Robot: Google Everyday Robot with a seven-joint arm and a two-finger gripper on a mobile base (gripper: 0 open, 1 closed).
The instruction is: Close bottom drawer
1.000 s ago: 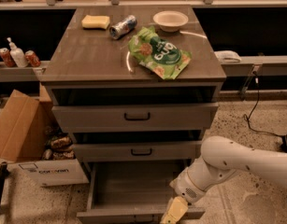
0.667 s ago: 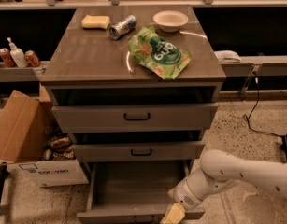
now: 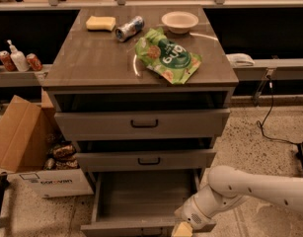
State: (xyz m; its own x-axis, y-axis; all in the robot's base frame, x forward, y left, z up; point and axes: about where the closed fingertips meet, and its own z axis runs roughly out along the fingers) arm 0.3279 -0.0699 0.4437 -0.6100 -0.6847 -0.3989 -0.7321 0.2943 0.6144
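Since the arm has sunk lower, the gripper sits at the front panel of the still-open bottom drawer, open or closed I cannot tell, seemingly poised to push.

gripper at bottom drawer front, box left

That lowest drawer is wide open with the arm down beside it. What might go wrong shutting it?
The tool sits at the right end of the front of the bottom drawer, away from the centre, so a push there may twist the drawer and jam it. It could also slip off that edge. The middle drawer juts out slightly just above, so the arm might bump it.
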